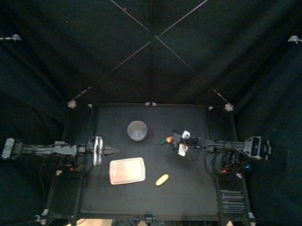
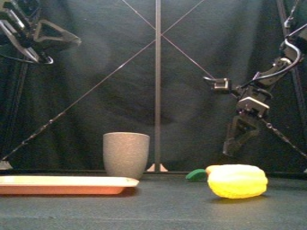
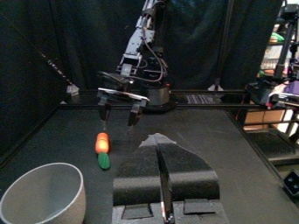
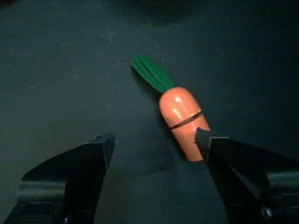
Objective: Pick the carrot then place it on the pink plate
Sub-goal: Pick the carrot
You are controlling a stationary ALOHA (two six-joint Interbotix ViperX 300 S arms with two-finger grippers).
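Right claw released, poised over carrot lying on table, off-centre toward one jaw. Could clip the root tip on descent, skidding or pivoting it instead of gripping. Left claw clenched, parked at left. Pink plate empty; grey cup seemingly empty too.
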